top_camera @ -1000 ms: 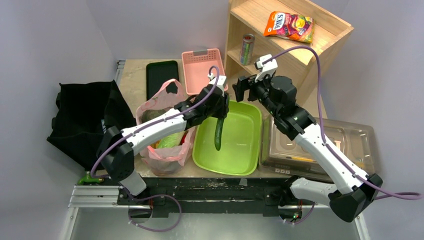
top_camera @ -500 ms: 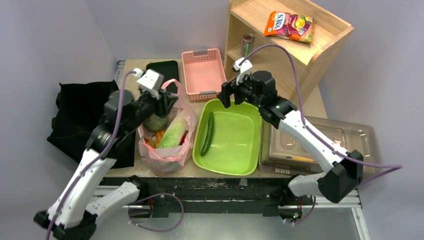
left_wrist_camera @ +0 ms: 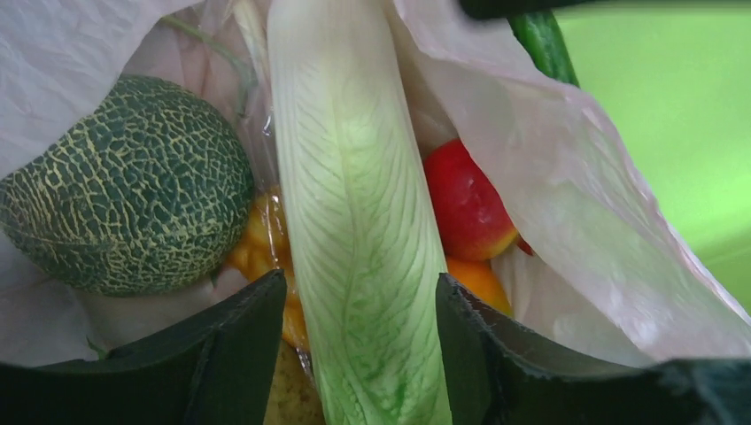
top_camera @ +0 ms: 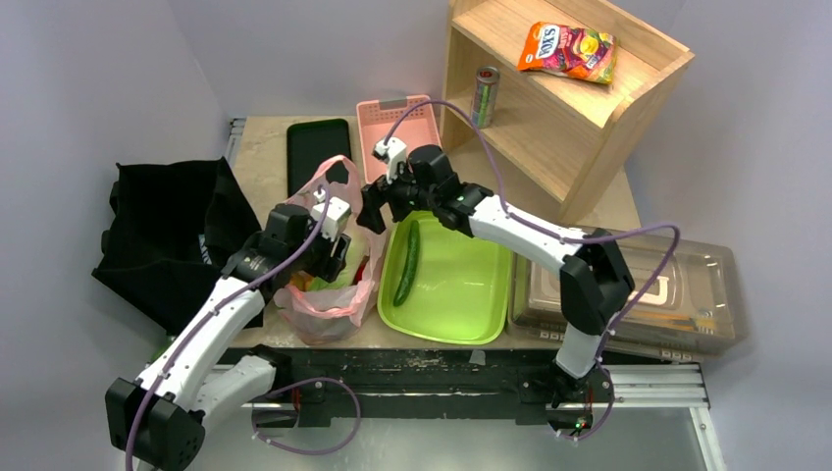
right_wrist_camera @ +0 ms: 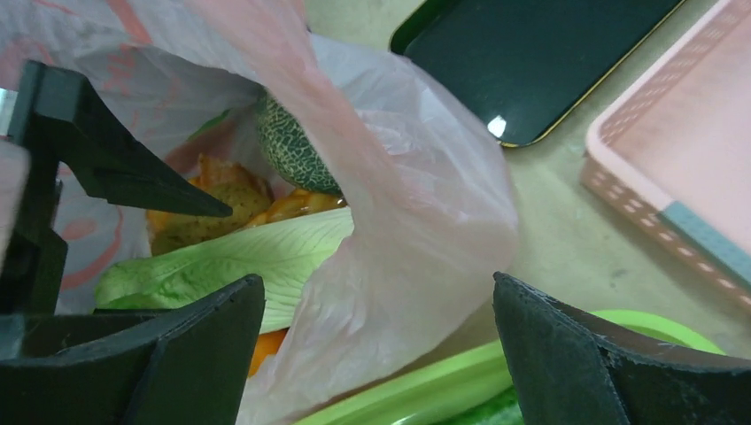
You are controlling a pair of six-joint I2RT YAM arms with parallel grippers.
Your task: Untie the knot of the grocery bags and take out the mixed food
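The bag (top_camera: 334, 299) sits at the tub's (top_camera: 461, 294) 9 o'clock side, touching it, with its mouth open and one handle loop standing up at its 12 o'clock edge. The cucumber (top_camera: 405, 263) lies in the tub along the 9 o'clock wall, running from 12 to 6. The left gripper (left_wrist_camera: 360, 305) is down in the bag's mouth with its jaws spread astride the cabbage (left_wrist_camera: 354, 177). The leaf fills the gap between the fingers, and I cannot tell whether they press on it. In the left wrist view the melon (left_wrist_camera: 124, 221) is at the cabbage's 9 o'clock, and a red fruit (left_wrist_camera: 465, 208) and an orange one (left_wrist_camera: 478, 282) are at its 3 o'clock. The right gripper (right_wrist_camera: 379, 283) hangs at the bag's 2 o'clock corner above the tub's rim. Its jaws are wide apart, with a fold of the bag's wall between them, not pinched. A basket (top_camera: 402, 132) stands at the tub's 12 o'clock, and a tray (top_camera: 316, 147) at the bag's 12 o'clock.
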